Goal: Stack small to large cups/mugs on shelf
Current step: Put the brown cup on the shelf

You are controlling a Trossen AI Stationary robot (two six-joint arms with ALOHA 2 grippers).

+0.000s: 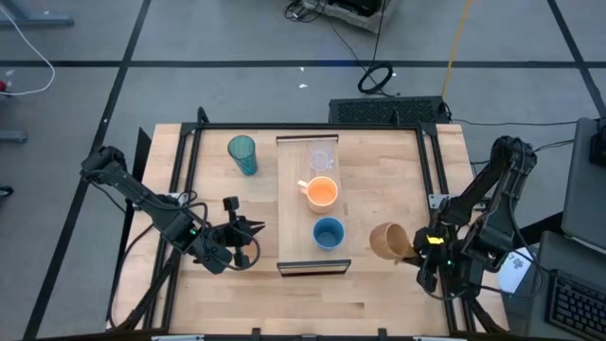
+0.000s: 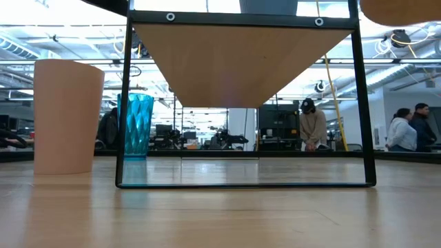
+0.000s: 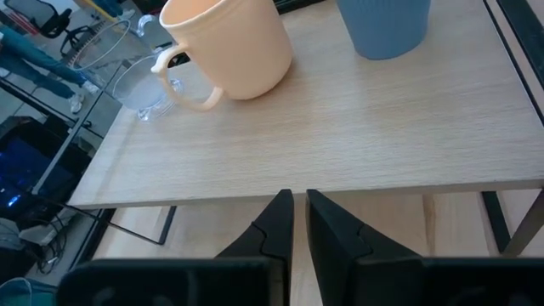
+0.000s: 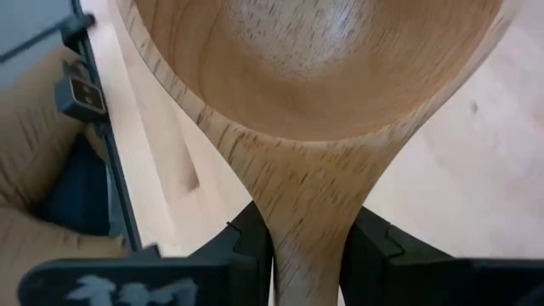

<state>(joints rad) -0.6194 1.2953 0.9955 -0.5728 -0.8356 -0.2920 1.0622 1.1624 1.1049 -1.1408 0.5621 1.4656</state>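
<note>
Cups sit in a row on the long light-wood shelf at the middle of the wooden surface: a clear glass cup toward 12 o'clock, an orange handled mug at the centre and a blue cup toward 6 o'clock, all three showing bare insides from above. A tall teal tumbler stands off the shelf at about 10 o'clock. The right tool, at 4 o'clock, is clenched on the handle of a tan wooden handled mug; its wrist view shows that grip and the bare wooden bowl. The left tool, at 8 o'clock beside the shelf, has its fingers pressed nearly together with nothing between them. The low view shows the shelf's underside and the tumbler beyond its frame; of the cups on top, only the blue one's lower part shows there.
</note>
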